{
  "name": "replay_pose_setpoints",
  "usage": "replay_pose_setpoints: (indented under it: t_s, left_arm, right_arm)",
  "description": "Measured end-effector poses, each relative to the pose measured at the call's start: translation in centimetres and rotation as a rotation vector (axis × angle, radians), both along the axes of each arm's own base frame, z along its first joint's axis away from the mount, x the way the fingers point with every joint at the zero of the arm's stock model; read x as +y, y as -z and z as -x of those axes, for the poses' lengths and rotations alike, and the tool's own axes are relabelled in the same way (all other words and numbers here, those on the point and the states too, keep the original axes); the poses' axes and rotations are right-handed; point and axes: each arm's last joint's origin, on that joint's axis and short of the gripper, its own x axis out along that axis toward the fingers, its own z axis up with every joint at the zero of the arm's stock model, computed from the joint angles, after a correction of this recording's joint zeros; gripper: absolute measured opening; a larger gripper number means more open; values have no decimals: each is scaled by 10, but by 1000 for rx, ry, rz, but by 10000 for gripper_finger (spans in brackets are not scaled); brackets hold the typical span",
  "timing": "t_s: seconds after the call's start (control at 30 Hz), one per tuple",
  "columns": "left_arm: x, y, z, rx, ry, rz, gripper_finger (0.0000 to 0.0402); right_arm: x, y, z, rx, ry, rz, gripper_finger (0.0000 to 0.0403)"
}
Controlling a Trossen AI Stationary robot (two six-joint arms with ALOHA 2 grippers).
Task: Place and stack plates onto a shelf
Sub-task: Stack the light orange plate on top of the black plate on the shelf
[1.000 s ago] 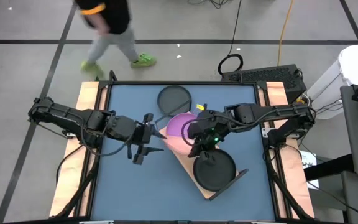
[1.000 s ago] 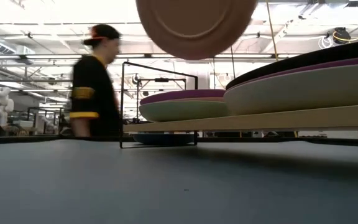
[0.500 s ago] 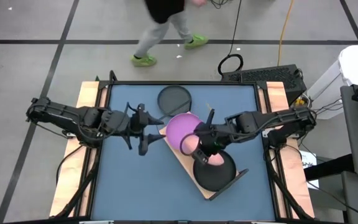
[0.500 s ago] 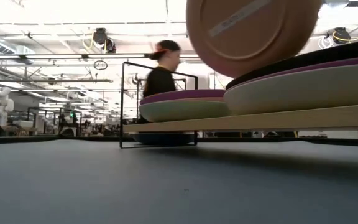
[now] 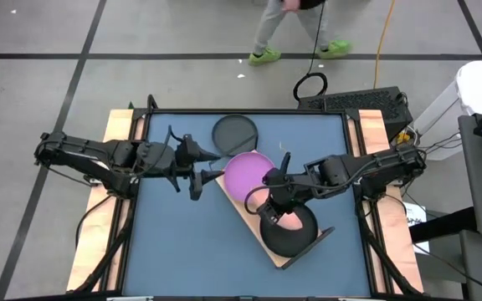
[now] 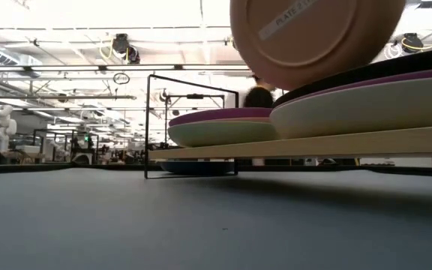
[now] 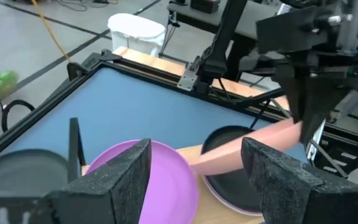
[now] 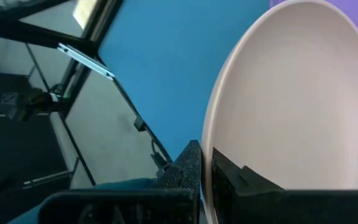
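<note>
Carried by the right end effector clamped on its rim, the pink plate now hangs tilted over the shelf's black stack, not yet released, the left end effector apart nearby, one dark plate still on the counter.

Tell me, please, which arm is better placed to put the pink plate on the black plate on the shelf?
The right. The right gripper is shut on the pink plate, tilted just above the black plate on the shelf. The left gripper is open and empty, beside the shelf.
</note>
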Motion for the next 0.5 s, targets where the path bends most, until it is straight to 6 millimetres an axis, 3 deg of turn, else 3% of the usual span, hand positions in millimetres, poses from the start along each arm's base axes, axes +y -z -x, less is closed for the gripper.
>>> replay_pose_setpoints:
  t_s: [0.13, 0.5]
  left_arm:
    - [2, -4, 8, 0, 1, -4, 253]
    - [10, -14, 39, 16, 2, -26, 253]
  right_arm:
    - [2, -3, -3, -43, 0, -16, 0]
    - [9, 4, -4, 28, 314, -109, 0]
